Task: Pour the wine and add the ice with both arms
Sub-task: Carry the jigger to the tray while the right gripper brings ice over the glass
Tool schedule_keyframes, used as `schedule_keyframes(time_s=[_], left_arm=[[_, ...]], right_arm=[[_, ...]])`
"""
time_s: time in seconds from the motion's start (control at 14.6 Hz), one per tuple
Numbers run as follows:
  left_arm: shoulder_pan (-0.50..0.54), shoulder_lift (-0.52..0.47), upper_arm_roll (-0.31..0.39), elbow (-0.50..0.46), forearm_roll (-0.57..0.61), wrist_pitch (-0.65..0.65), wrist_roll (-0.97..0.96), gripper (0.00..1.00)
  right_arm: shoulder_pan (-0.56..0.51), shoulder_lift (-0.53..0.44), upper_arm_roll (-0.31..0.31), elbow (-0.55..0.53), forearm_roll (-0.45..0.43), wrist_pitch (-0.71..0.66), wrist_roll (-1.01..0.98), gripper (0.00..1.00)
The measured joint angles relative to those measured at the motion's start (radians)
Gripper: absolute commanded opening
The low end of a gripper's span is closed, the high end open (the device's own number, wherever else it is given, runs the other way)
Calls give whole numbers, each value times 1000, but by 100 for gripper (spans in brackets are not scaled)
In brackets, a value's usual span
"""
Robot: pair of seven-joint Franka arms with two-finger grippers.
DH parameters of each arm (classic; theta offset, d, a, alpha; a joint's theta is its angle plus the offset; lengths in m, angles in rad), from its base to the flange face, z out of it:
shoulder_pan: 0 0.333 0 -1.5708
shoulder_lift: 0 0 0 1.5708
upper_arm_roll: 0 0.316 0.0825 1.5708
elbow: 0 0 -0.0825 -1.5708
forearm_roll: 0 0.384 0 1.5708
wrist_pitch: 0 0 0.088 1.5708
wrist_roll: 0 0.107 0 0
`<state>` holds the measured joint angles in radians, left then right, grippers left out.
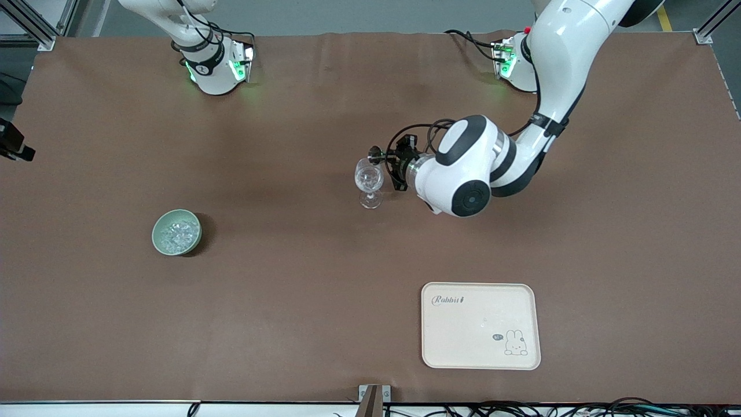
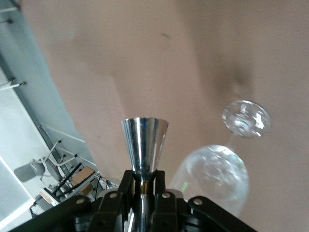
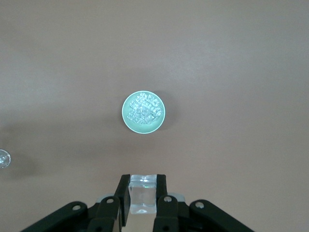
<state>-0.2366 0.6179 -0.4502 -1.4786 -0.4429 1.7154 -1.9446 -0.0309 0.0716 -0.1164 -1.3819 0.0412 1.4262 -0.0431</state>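
My left gripper (image 1: 398, 163) is shut on a shiny steel cone-mouthed pourer (image 1: 375, 154), held sideways right beside the rim of a clear wine glass (image 1: 369, 180) standing mid-table. In the left wrist view the fingers (image 2: 126, 181) clamp the pourer's neck (image 2: 144, 145), and the glass (image 2: 215, 176) is close beside it. My right gripper (image 3: 143, 182) is shut on a clear ice cube (image 3: 143, 194), high over the table near the pale green bowl (image 3: 127, 122). The bowl (image 1: 159, 225) holds several ice chunks (image 1: 177, 235). The right gripper is at the left edge of the front view.
A cream tray (image 1: 463, 341) with a rabbit print lies near the front edge, toward the left arm's end. The left arm's wrist (image 1: 463, 174) hangs low beside the glass. The black gripper at the right arm's end is high over the table.
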Motion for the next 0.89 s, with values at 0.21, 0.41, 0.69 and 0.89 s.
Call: schedule_keyframes(time_s=[0.21,0.41,0.69,0.89], left_arm=[[69,0,4,44,0,0,146,0],[166,0,13,76,15,1,283,0],[312,9,27,85,25,63,483,0],[386,56,28,85,26,185,580,0]], right_arm=[[4,0,5,0,4,-1,0,0],[53,0,13,1,23,-1,72,0],[245,0,23,1,25,2,330,0],[446,17,29,0,25,61,602,0]])
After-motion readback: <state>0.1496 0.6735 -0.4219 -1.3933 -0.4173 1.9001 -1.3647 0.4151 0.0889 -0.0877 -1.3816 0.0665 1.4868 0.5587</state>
